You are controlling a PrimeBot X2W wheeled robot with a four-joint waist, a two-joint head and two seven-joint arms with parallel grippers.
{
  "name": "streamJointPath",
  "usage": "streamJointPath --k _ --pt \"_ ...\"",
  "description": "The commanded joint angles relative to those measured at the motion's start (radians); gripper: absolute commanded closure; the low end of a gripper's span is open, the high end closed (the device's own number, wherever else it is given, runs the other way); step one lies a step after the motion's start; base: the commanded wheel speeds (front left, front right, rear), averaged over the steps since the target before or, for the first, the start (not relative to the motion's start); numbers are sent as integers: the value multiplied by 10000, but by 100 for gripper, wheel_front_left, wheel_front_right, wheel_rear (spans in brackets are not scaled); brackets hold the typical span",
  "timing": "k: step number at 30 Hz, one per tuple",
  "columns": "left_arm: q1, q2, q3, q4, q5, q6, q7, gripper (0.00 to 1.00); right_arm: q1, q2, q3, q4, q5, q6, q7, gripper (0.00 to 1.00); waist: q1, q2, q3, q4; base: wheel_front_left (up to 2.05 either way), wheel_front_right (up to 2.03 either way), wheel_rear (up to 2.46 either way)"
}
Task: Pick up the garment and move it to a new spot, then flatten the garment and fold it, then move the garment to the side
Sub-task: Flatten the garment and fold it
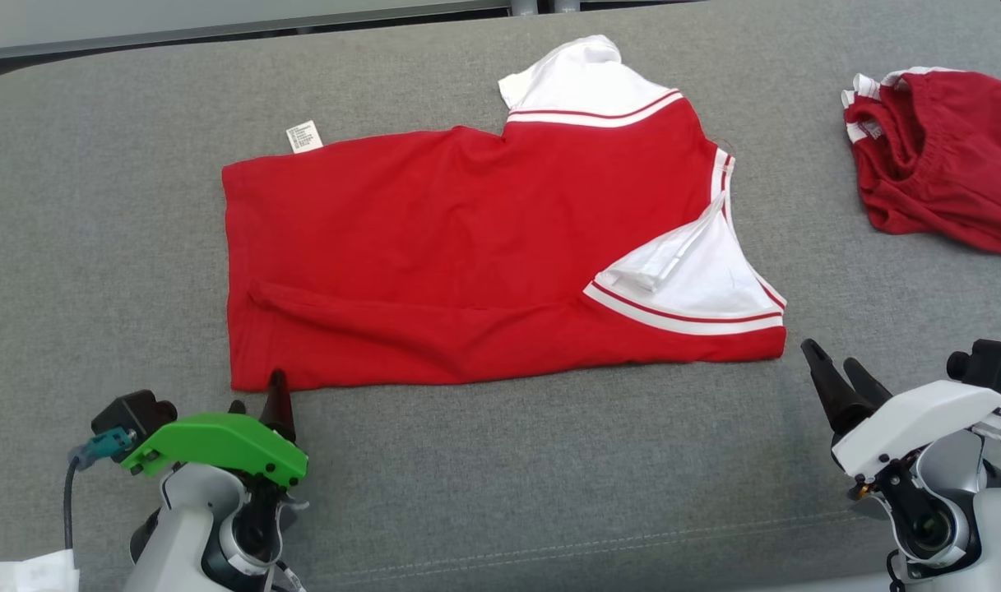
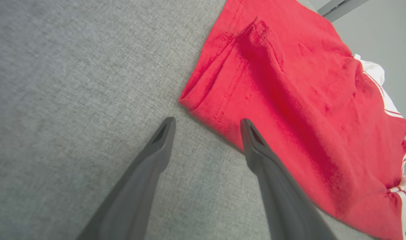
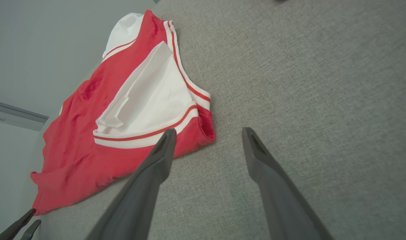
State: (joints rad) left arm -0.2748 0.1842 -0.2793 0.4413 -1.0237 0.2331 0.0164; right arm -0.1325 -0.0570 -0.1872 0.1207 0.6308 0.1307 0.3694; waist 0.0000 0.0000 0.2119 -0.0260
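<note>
Noting red T-shirt with white sleeves (image 1: 467,247) lying spread about the middle of the grey fabric-covered table (image 1: 97,205), hem toward the left, collar end toward the right, care label (image 1: 304,136) sticking out at the far edge. Seeing the near long side apparently turned over onto the body with the near sleeve tucked in, and the far sleeve poking out past the far edge. Judging the flattening as done and the folding as under way, with further folds wanted. Recording left end effector (image 1: 257,404) standing wide open and holding nothing, one fingertip over the near hem corner, the other over bare table; not telling whether touching the cloth. Recording right end effector (image 1: 829,355) likewise wide open and empty, just beside the near collar-end corner, apart from the cloth. Noting red shorts with white trim (image 1: 944,156) bunched at the far right, well apart. Judging the next move as calling for both end effectors pinching their near corners together, catching all layers, then lifting evenly and carrying the edge across without dragging the shirt or undoing the existing fold.
</note>
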Motion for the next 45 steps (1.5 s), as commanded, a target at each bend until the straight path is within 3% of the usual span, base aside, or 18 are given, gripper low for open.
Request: streamJointPath --k 1,4,5,6,8,10,22,24,26,28,30,31,38,45 --pt "-336 -13 90 218 -124 -72 17 0 -156 -4 59 74 58 -1 24 0 0 0 131 -116 0 0 0" --pt "-646 -92 170 633 -210 -116 -31 0 -310 7 186 295 131 -1 -36 0 0 0 245 -189 0 0 0" --pt "-754 -148 233 765 -256 -145 -50 11 -378 13 255 392 149 -1 -33 0 0 0 285 -210 0 0 0" --pt "-754 -148 233 765 -256 -145 -50 11 -378 13 255 392 149 -1 -33 0 0 0 285 -210 0 0 0" --pt "-951 -203 277 1030 -271 -202 -94 38 -552 16 332 620 217 -1 -107 0 0 0 358 -241 0 0 0" --pt "-1100 -265 265 1251 -274 -260 -133 53 -750 29 418 903 324 -1 -147 0 0 0 427 -247 0 0 0" --pt "-1683 -581 140 1994 -345 -687 -356 65 -1767 57 1051 2593 941 -2 -522 0 0 0 772 118 0 0 0" --pt "-1757 -620 110 2090 -336 -763 -392 77 -1913 63 1133 2859 964 -2 -637 0 0 0 794 177 0 0 0" --pt "-1804 -666 63 2148 -334 -833 -447 96 -2043 64 1246 3054 1016 -2 -737 1 0 0 799 214 0 0 0" --pt "-1829 -717 9 2219 -328 -915 -456 100 -2133 35 1415 3136 1089 -2 -832 61 0 0 789 230 0 0 0" --pt "-1841 -743 -27 2284 -317 -1005 -505 100 -2183 -50 1554 3152 1127 -2 -983 91 0 0 768 234 0 0 0" --pt "-1849 -747 -26 2307 -314 -1052 -547 100 -2221 -97 1592 3159 1186 -2 -1064 100 0 0 756 230 0 0 0" --pt "-1694 -658 39 2180 -339 -1257 -781 100 -2333 -373 1662 2910 1776 -2 -1393 100 0 0 653 189 0 0 0" --pt "-1011 -439 194 968 -436 -1279 -979 100 -1948 -697 1373 2219 2465 -2 -1107 100 0 0 500 195 0 0 0"
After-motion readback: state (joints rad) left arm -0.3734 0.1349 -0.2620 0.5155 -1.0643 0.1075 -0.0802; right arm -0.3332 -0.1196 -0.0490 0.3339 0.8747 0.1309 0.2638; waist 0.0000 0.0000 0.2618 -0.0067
